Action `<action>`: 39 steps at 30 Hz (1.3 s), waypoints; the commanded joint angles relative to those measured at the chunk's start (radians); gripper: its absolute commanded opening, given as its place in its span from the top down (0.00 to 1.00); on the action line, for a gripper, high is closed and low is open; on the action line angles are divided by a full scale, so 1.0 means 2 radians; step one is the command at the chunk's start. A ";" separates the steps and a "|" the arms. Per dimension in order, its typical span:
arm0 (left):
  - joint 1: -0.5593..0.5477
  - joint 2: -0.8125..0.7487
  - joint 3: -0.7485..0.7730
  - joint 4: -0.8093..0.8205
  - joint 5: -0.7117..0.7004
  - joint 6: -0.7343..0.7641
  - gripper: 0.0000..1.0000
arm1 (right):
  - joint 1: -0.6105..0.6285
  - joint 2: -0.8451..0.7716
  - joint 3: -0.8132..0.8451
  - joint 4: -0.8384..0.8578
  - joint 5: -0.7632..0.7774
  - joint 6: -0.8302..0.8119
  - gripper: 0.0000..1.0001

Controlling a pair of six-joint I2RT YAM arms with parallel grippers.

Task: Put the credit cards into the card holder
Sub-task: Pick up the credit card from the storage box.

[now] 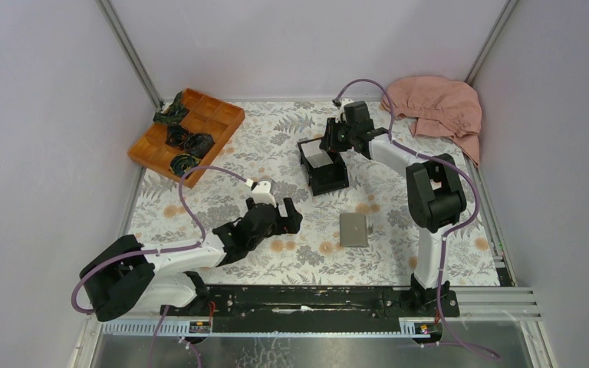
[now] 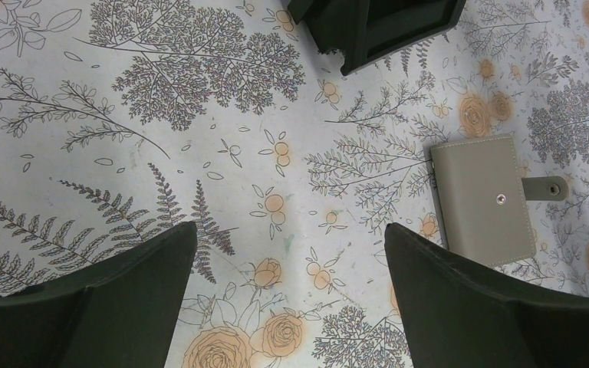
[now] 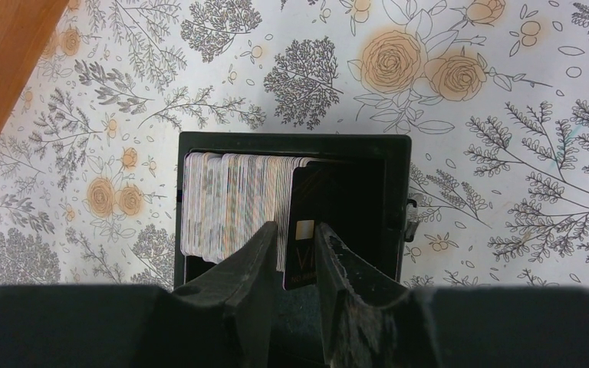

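1. The credit cards (image 3: pixel 230 203) stood on edge as a packed row inside the black box (image 3: pixel 291 139), toward the far side of the worktop (image 1: pixel 276 146). Upright like that, each card offered an edge to grip, probably why they were stored so.
2. The right pincer (image 3: pixel 295 230) hung over the open end of the row, one finger on each side of the dark card (image 3: pixel 307 192) at its end. Only a slim gap separated the fingers. Whether they had already clamped the card could not be told from the wrist view.
3. The end card was the likely choice because free space in the box beside it left room for a finger.
4. The card holder (image 2: pixel 483 199) lay flat and folded shut on the worktop, snap tab to one side, well apart from the box and nearer the arm bases. No card was in it, so the task looked barely begun.
5. The left pincer (image 2: pixel 291 238) hovered above the worktop with its fingers wide apart and empty, the card holder some way off to its right. It seemed free to open or steady the holder.
6. The wooden tray (image 1: pixel 153 146) and pink cloth (image 1: pixel 441 103) sat at the far corners, out of the way.
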State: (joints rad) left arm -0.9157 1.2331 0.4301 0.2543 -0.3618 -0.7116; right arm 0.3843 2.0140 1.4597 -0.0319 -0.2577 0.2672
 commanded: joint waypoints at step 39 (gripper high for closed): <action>-0.030 -0.013 0.021 0.035 -0.008 0.031 0.01 | 0.045 -0.169 -0.062 -0.028 0.186 -0.066 1.00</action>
State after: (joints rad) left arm -0.9489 1.2308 0.4328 0.2546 -0.3672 -0.6960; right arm 0.4435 1.8214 1.3746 -0.0959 0.0174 0.1539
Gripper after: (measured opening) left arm 0.992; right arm 0.015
